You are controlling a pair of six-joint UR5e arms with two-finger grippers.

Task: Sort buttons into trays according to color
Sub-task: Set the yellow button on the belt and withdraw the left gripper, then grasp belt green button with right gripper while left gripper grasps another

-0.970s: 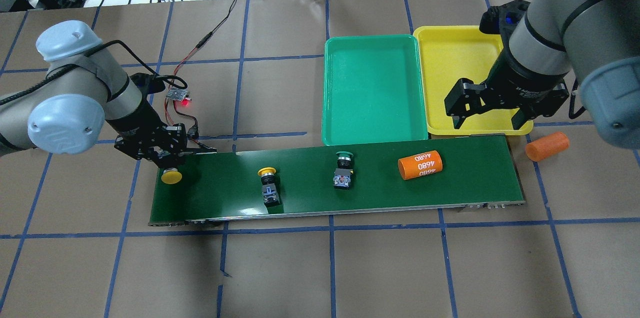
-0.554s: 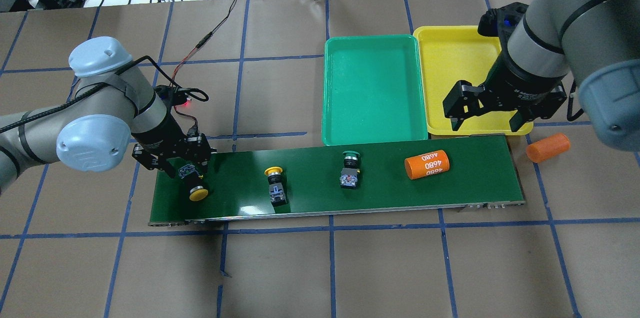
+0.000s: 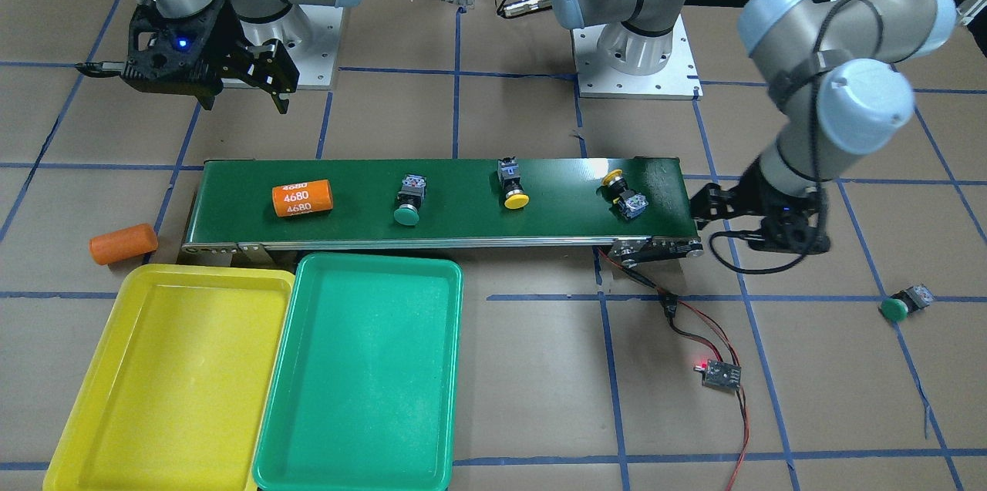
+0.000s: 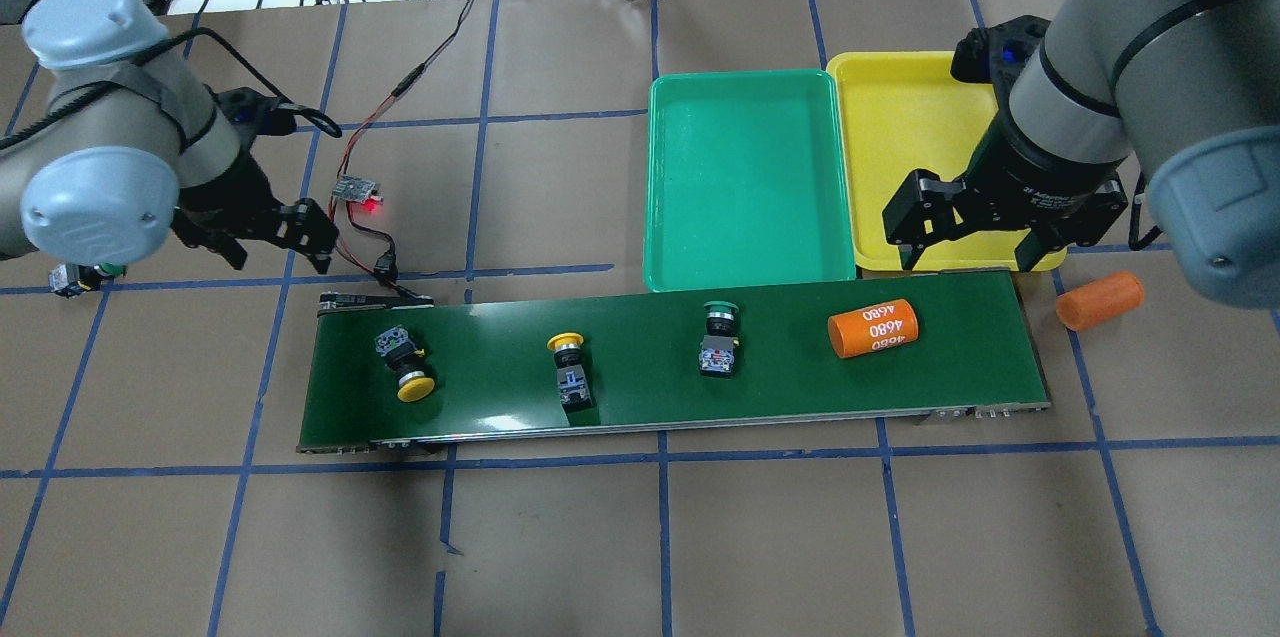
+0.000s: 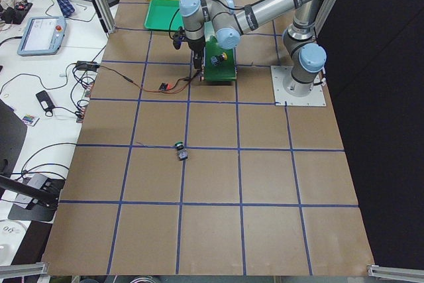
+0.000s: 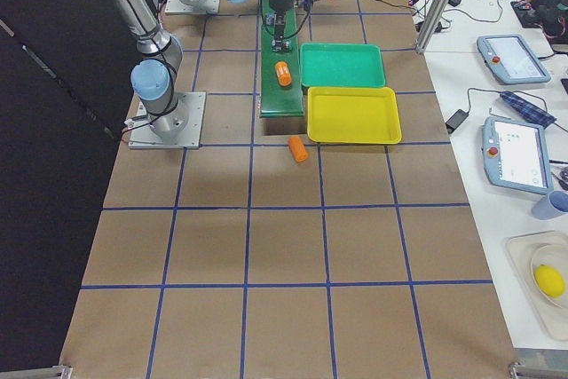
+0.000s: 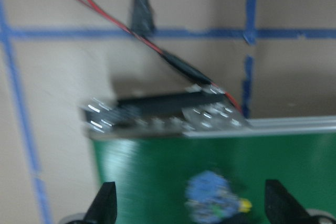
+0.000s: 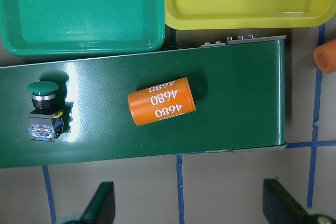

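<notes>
Both left gripper (image 4: 278, 252) and right gripper (image 4: 965, 252) are open, empty; green button (image 4: 720, 339) midway along belt (image 4: 650, 402) is best clamped across its body.

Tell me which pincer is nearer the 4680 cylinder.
Right. The right pincer hangs just past the 4680 cylinder, by the yellow tray; the left pincer is off the opposite end of the belt.

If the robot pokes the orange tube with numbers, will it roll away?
Probably: the orange tube is round and lies on its side, so a sideways nudge should roll it. It looks stiff, likely keeping its shape.
</notes>
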